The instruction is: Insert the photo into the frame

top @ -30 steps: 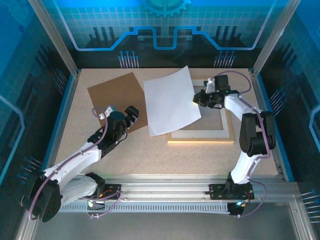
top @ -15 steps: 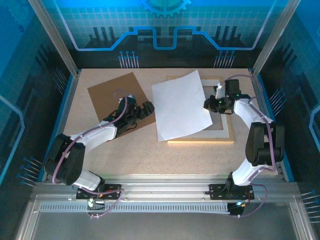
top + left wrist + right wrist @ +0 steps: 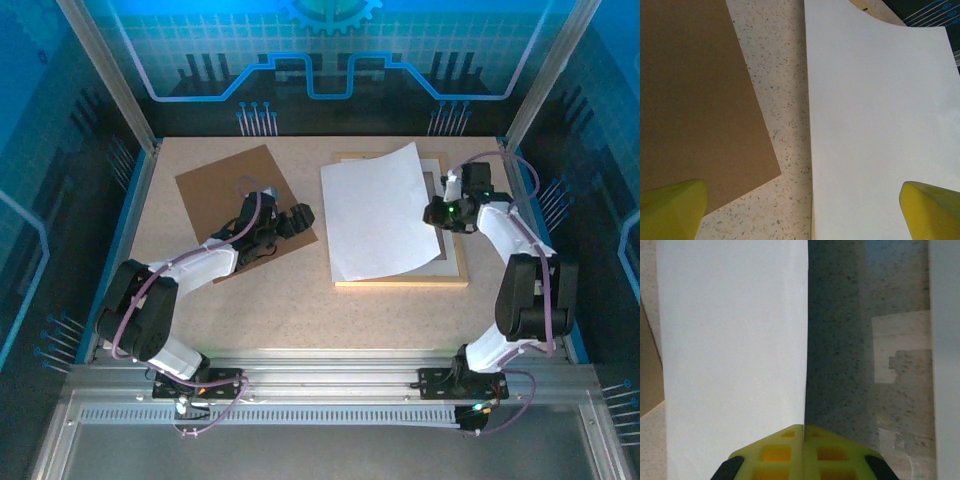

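- R gripper [image 3: 437, 213] is pinched shut on the right edge of the photo [image 3: 383, 212]. On the right wrist cam its yellow-green fingers [image 3: 775, 452] meet with the sheet's edge between them.
- The photo [image 3: 735, 350] has its plain white side up (I can't see a printed side from any cam).
- It lies over the frame [image 3: 400, 281], skewed a bit, and covers most of the opening. The near rail and right rail are uncovered.
- On the right wrist cam there's a dark shadow on the speckled surface just beside the gripped edge, so that edge looks lifted off what's under it.
- A strip of white mat [image 3: 449, 262] shows inside the frame's near-right corner.
- L gripper [image 3: 295, 220] is wide open, over the near-right corner of the brown backing board [image 3: 232, 190], just left of the photo.
- On the left wrist cam its yellow fingertips [image 3: 670, 207] sit at opposite btm corners. The board [image 3: 695, 90] is on the left and the photo [image 3: 880, 125] on the right, w/ a strip of bare table [image 3: 785, 100] between them.
- The backing board lies flat on the table, far-left, apart from the frame.
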Controlling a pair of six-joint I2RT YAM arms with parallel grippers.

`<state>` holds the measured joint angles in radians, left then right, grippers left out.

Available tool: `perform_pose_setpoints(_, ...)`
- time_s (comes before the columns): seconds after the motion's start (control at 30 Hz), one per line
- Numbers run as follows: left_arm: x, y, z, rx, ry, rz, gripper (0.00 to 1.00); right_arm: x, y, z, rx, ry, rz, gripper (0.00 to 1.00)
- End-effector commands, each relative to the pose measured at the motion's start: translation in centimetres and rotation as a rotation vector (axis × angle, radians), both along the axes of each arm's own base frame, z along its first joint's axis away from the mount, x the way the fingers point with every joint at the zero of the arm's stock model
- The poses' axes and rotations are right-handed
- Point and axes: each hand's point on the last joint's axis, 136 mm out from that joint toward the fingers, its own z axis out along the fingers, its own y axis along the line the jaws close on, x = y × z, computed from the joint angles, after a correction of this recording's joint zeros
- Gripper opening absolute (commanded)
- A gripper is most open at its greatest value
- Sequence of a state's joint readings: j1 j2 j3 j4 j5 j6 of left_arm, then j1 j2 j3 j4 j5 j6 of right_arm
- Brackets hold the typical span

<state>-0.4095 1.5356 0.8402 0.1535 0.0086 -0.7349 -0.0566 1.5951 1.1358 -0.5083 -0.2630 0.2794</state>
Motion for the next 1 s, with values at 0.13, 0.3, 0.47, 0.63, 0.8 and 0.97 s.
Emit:
perform_pose_setpoints(0.13, 0.6, -0.5, 0.3, 0.012, -0.007, -0.041, 0.99, -0.8, -2.6, 0.7, -0.077, -0.005, -0.041, 0.00)
perform_pose_setpoints(0.3, 0.6, -0.6, 0.2, 0.011, -0.003, -0.046, 0.99, -0.6, -3.4, 1.1, -0.098, -0.016, -0.055, 0.00)
perform_pose_setpoints(0.47, 0.5, -0.6, 0.2, 0.013, -0.003, -0.050, 0.99, -0.5, -3.6, 1.1, -0.094, -0.033, -0.059, 0.00)
perform_pose_setpoints(0.63, 0.3, -0.5, 0.1, 0.016, -0.001, -0.052, 0.99, -0.2, -3.4, 1.3, -0.087, -0.051, -0.056, 0.00)
perform_pose_setpoints(0.8, 0.0, -0.4, 0.0, 0.014, 0.002, -0.048, 0.99, -0.1, -3.5, 1.6, -0.094, -0.067, -0.058, 0.00)
perform_pose_setpoints(0.97, -0.1, -0.4, 0.0, 0.012, 0.002, -0.051, 0.99, -0.1, -3.4, 1.5, -0.088, -0.066, -0.057, 0.00)
